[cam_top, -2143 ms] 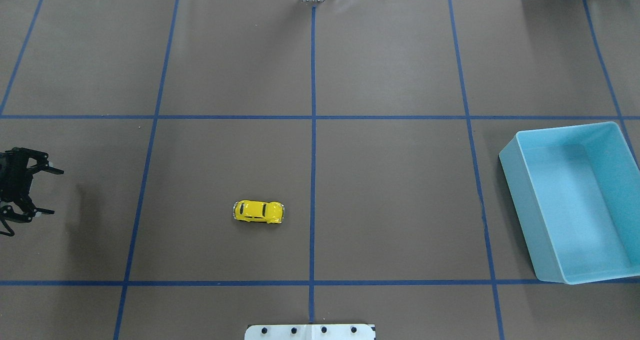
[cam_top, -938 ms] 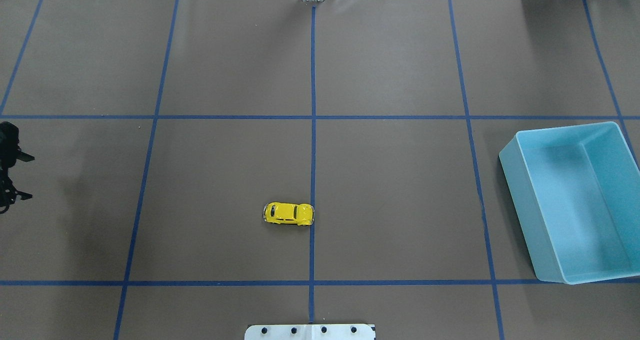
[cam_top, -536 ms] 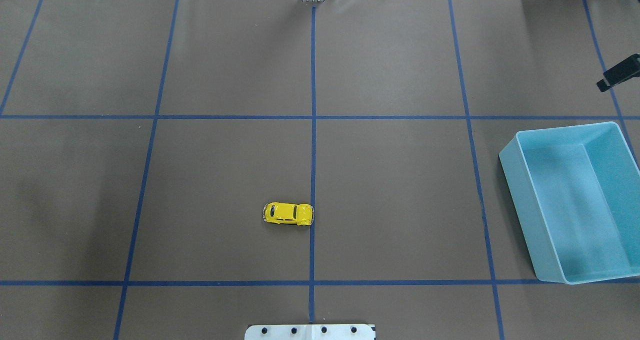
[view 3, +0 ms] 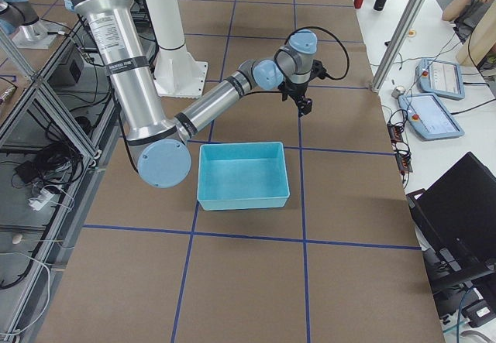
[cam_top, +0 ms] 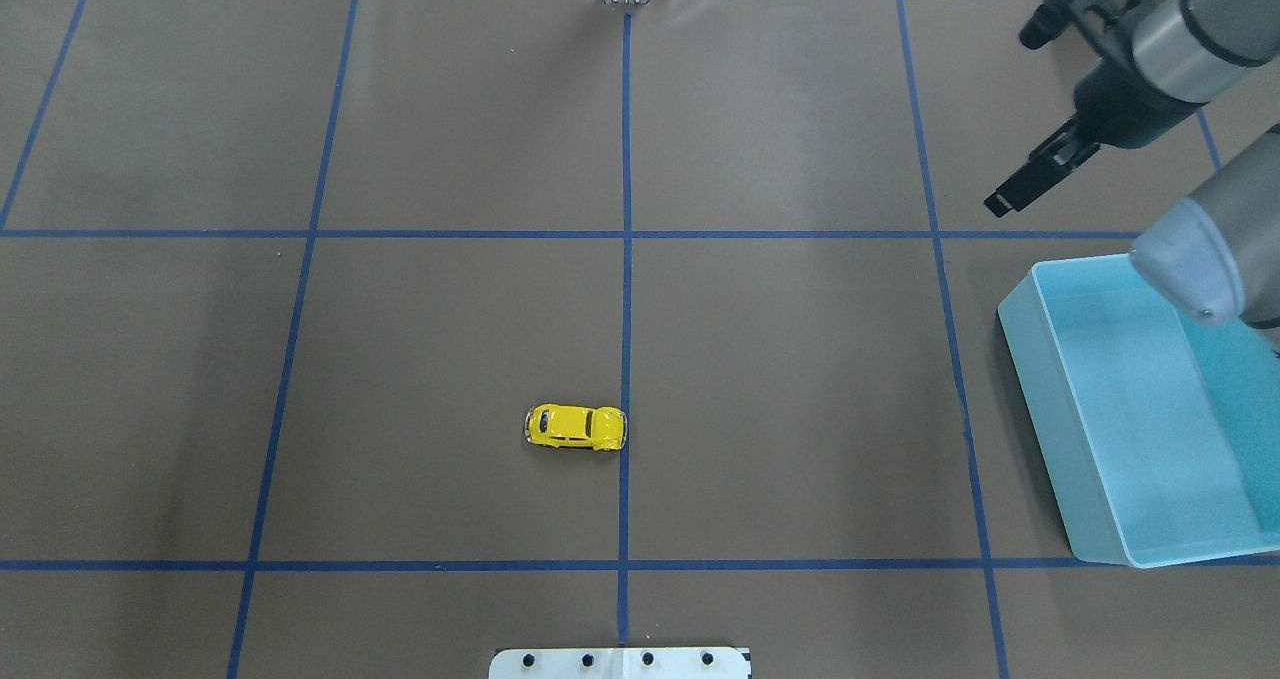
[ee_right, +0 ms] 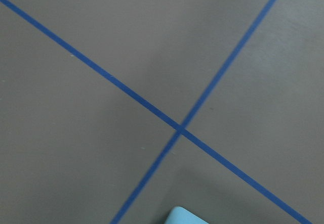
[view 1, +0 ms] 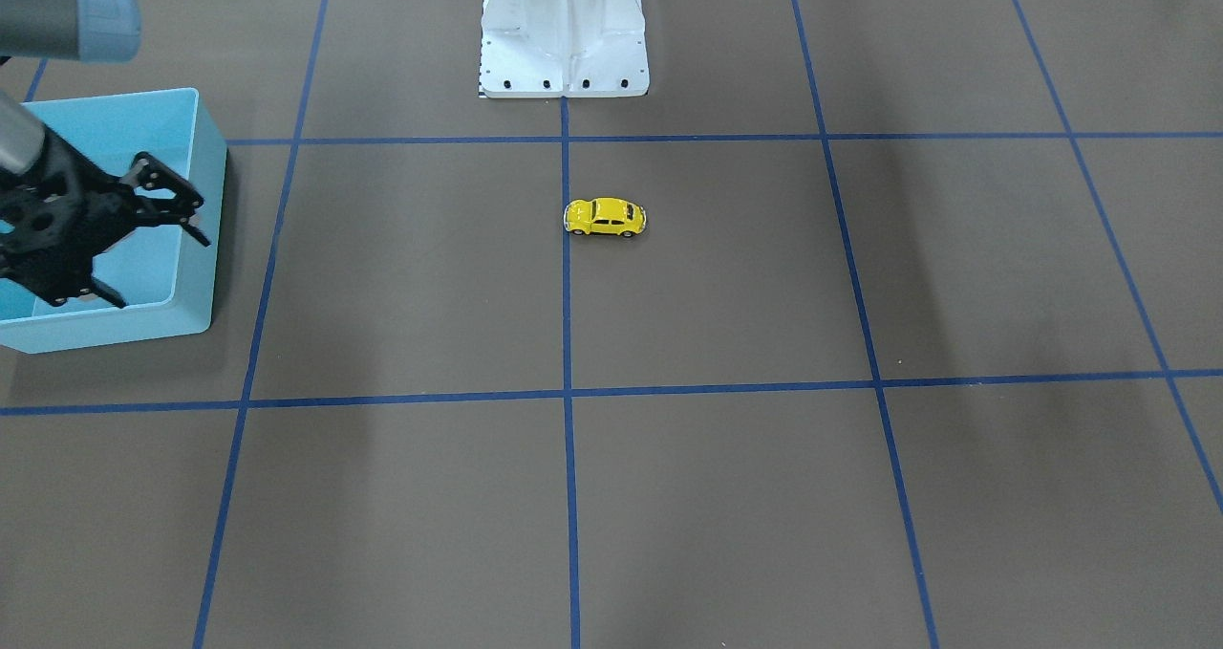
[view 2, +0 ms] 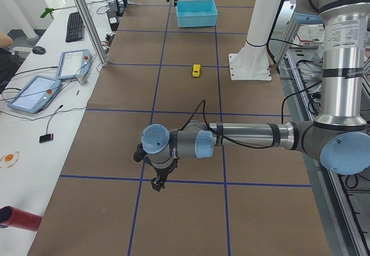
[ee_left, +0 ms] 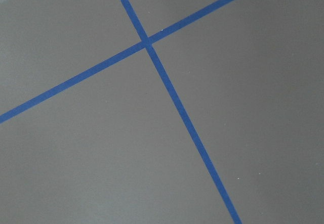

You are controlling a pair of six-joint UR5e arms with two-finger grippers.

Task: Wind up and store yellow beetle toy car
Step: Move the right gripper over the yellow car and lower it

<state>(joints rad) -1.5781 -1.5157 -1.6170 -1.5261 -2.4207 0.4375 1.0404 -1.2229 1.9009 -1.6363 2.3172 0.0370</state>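
Brown table (cam_top: 450,109) — blue tape grid (cam_top: 626,259), white mount (view 1: 564,28); keyboard (view 2: 75,26) aside

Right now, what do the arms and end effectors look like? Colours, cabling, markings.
The left arm and right arm are silver tubes with light blue joint caps. A black cable loops loosely along the left forearm, and another loops at the right wrist. The left end effector and right end effector are black, skeletal two-finger linkages. Small print on the upright tubes is unreadable.
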